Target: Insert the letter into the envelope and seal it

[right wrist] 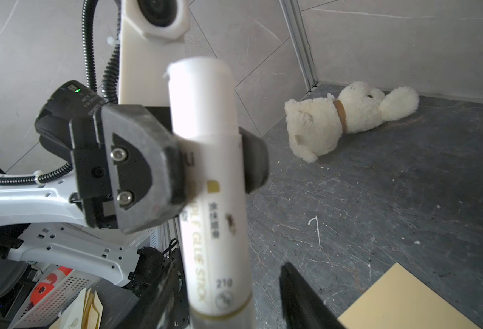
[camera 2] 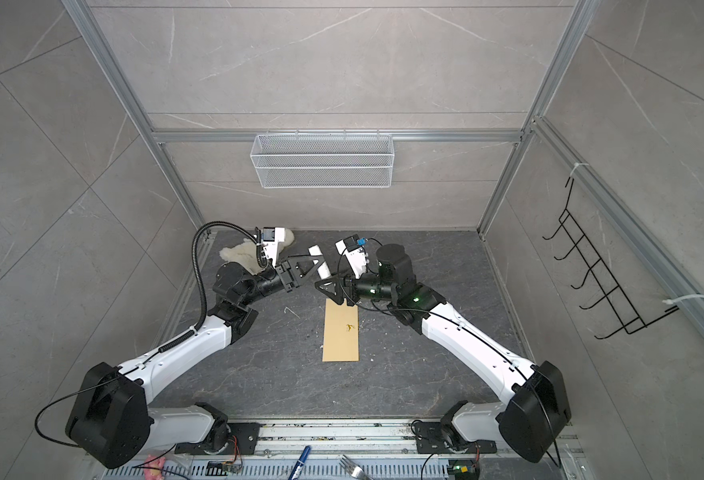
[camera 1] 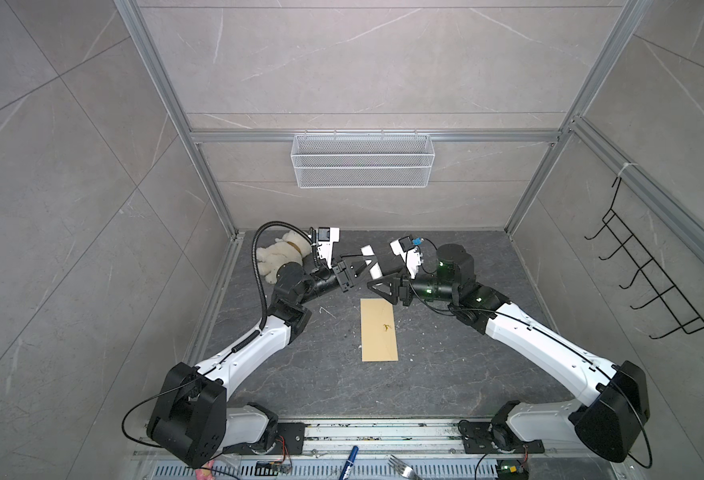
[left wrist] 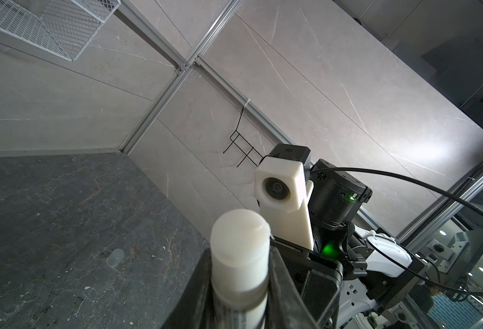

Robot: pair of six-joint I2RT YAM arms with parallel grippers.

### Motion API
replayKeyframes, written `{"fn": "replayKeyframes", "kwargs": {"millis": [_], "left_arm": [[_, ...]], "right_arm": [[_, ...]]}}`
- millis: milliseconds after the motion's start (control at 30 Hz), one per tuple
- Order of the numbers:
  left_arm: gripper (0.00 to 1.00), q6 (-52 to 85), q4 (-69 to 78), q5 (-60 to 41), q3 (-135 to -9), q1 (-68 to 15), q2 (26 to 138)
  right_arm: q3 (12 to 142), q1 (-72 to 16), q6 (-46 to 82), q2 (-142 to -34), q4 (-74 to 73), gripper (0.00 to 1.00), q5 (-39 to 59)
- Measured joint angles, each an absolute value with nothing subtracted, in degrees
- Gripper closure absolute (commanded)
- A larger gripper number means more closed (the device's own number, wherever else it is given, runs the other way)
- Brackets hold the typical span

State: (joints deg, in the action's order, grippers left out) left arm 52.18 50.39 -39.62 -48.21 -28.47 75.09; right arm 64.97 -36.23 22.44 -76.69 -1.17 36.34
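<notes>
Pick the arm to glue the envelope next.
Right. The left gripper is clamped on the glue stick; the right gripper stands open around the stick's other end. The envelope lies flat nearby.

The envelope (camera 1: 379, 329) was plain yellow-tan with one small darker yellow smudge. The glue stick (right wrist: 211, 182) was white with gold lettering. The teddy bear (right wrist: 345, 116) was cream with a brown collar. The tabletop (camera 1: 321, 374) was dark grey, veined pale; the wire basket (camera 1: 362, 160) white, the wire rack (camera 1: 653, 282) black.

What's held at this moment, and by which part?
The left gripper clamps the glue stick at mid-body; the right gripper stands open around its labelled end, holding nothing.
</notes>
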Motion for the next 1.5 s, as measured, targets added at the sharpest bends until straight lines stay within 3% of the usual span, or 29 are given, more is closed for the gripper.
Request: {"fn": "replayKeyframes", "kwargs": {"millis": [300, 500, 667, 800, 933, 1267, 1400, 1500], "left_arm": [[1.00, 53.2, 50.9, -39.7, -48.2, -28.5, 75.1], [1.00, 53.0, 49.6, -39.5, -48.2, -28.5, 75.2], [1.00, 51.1, 45.7, -38.6, -48.2, -28.5, 75.1], [1.00, 49.3, 41.8, -37.4, -48.7, -28.5, 74.8], [1.00, 47.7, 40.8, -36.6, -48.9, -28.6, 74.1], [1.00, 45.6, 40.7, -32.9, -49.5, -27.8, 74.1], [1.00, 45.5, 40.7, -31.3, -49.5, -27.3, 74.1], [1.00, 45.8, 41.4, -31.6, -49.5, -26.8, 74.1]], "right_arm": [[65.0, -36.2, 23.3, -76.9, -2.6, 0.82, 37.4], [65.2, -36.3, 22.5, -76.9, -1.1, 0.95, 35.4], [66.6, -37.7, 20.8, -76.8, 4.1, 1.00, 29.0], [69.7, -42.0, 17.7, -76.9, 11.2, 1.00, 15.6], [75.3, -49.6, 14.0, -78.7, 18.4, 1.00, -4.1], [89.1, -63.9, 2.3, -94.8, 23.7, 1.00, -55.1], [92.1, -65.4, -4.6, -100.9, 20.7, 1.00, -67.7], [92.6, -65.6, -6.1, -101.9, 18.4, 1.00, -70.4]]}}
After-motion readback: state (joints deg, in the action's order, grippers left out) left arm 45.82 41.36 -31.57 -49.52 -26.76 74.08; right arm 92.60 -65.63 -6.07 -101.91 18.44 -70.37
